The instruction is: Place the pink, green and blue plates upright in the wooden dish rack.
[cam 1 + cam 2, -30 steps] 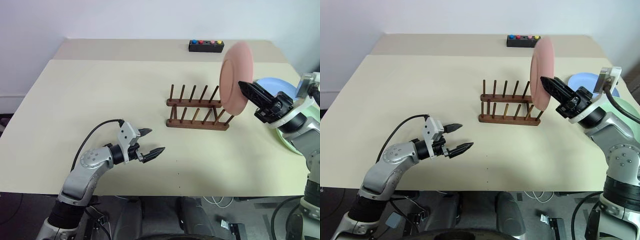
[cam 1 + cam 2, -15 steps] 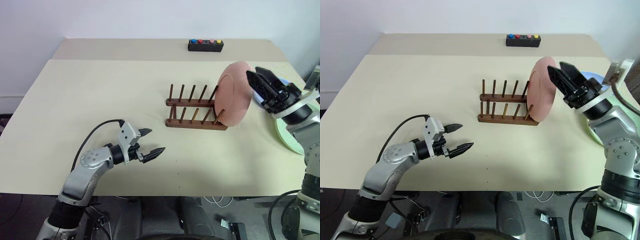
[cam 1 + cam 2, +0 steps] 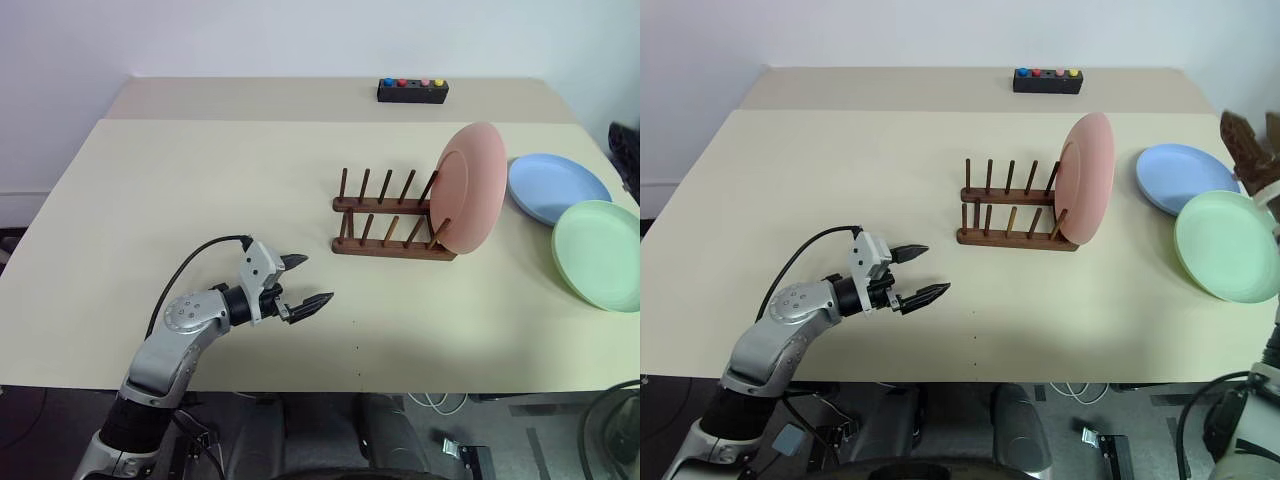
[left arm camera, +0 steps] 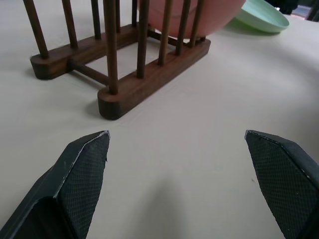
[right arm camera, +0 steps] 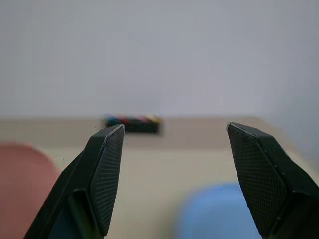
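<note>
Salmon pink round plastic plate [image 3: 471, 187] standing upright in dark wooden pegged dish rack [image 3: 390, 227], apparently leaning on its end pegs, left gripper [image 3: 303, 282] hovering spread well short of rack, right gripper [image 5: 172, 179] spread, holding nothing, sky blue plate [image 3: 556, 188] and mint green plate [image 3: 599, 253] lying flat near it

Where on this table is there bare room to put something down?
The whole stretch of table left of the wooden dish rack is bare, as is the front edge below the rack. It is crowded on the right: the pink plate stands in the rack, with the blue plate and green plate overlapping beside it.
</note>
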Controlling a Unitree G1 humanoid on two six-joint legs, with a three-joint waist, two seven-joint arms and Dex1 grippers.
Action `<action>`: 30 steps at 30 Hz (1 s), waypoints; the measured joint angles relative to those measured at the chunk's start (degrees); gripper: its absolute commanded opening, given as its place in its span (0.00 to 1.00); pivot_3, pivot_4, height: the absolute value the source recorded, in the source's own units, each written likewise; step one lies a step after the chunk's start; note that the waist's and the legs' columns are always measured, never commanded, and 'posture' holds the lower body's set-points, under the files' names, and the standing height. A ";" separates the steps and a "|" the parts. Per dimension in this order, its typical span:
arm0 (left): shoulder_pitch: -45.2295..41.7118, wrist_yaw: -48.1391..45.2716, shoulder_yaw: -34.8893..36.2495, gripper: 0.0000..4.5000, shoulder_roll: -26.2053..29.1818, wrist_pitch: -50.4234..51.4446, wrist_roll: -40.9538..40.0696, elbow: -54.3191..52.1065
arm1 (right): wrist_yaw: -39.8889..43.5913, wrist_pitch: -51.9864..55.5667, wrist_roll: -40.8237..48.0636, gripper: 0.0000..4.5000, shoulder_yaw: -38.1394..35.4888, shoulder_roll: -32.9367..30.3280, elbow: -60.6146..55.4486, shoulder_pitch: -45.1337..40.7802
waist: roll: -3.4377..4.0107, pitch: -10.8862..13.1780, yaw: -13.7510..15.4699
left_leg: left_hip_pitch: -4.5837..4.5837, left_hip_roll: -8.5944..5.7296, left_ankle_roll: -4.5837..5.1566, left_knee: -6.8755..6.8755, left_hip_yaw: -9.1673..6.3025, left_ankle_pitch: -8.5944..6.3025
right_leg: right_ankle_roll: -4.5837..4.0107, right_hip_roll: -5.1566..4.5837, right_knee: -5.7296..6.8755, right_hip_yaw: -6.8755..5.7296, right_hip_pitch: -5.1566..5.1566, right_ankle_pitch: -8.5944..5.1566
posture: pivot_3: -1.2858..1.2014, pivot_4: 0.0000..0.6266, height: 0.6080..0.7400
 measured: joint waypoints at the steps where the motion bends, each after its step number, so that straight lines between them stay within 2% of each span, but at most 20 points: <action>1: -0.02 -0.01 0.03 1.00 0.02 0.00 0.00 0.13 | 0.46 -0.49 -2.25 0.74 1.84 -0.98 0.45 1.79 | 0.01 0.00 -0.01 | 0.01 0.00 0.00 -0.02 0.00 0.00 | 0.00 0.00 0.00 0.00 0.00 0.00 | 0.52 0.24 0.92; 3: -0.23 -0.12 -0.02 1.00 -0.04 0.00 -0.01 0.59 | 2.28 -1.79 -9.00 0.74 7.60 -3.13 0.60 6.65 | 0.05 -0.03 -0.03 | 0.01 0.00 0.00 -0.01 0.00 0.00 | 0.00 0.00 0.01 0.01 -0.01 0.00 | 0.52 0.24 0.92; 6: -0.32 -0.97 -0.09 1.00 -0.11 0.00 -0.16 0.76 | 3.90 -1.69 -14.28 0.74 12.72 -3.42 0.95 9.81 | 0.18 -0.01 -0.22 | 0.02 0.00 0.00 0.03 0.04 0.00 | 0.01 0.00 0.03 0.06 -0.01 0.01 | 0.52 0.24 0.92; 18: -0.11 -3.13 -0.11 1.00 0.28 -0.01 -1.28 -0.08 | 4.87 1.86 -23.20 0.74 18.23 -5.30 2.52 10.11 | 0.30 0.00 -0.12 | 0.03 -0.01 0.00 0.04 0.06 0.00 | 0.02 0.00 0.04 0.06 -0.01 0.00 | 0.52 0.24 0.92; 19: -0.11 -3.11 -0.12 1.00 0.28 -0.01 -1.26 -0.08 | 4.87 1.96 -23.46 0.62 18.52 -5.22 2.85 10.12 | 0.30 0.00 -0.11 | 0.03 -0.01 0.00 0.04 0.06 0.00 | 0.02 0.00 0.04 0.07 0.00 0.01 | 0.52 0.24 0.92; 20: -0.11 -3.08 -0.12 1.00 0.28 -0.01 -1.21 -0.08 | 4.90 2.08 -23.67 0.56 18.56 -5.10 2.95 10.11 | 0.30 0.00 -0.12 | 0.03 -0.01 0.00 0.04 0.06 0.00 | 0.02 0.01 0.04 0.06 0.00 0.01 | 0.52 0.24 0.92; 25: -0.11 -2.77 -0.12 1.00 0.28 -0.13 -0.71 -0.05 | 4.99 2.25 -24.05 0.01 18.59 -5.04 2.90 10.10 | 0.30 -0.01 -0.12 | 0.03 -0.01 0.00 0.04 0.06 0.00 | 0.02 0.01 0.04 0.06 0.00 0.01 | 0.52 0.24 0.92; 30: -0.12 -2.79 -0.13 1.00 0.27 -0.82 -0.22 0.34 | 5.00 4.48 -24.98 0.01 18.72 -5.04 1.21 10.12 | 0.31 -0.01 -0.11 | 0.03 -0.01 0.00 0.04 0.05 0.00 | 0.02 0.01 0.05 0.07 0.00 0.01 | 0.52 0.24 0.92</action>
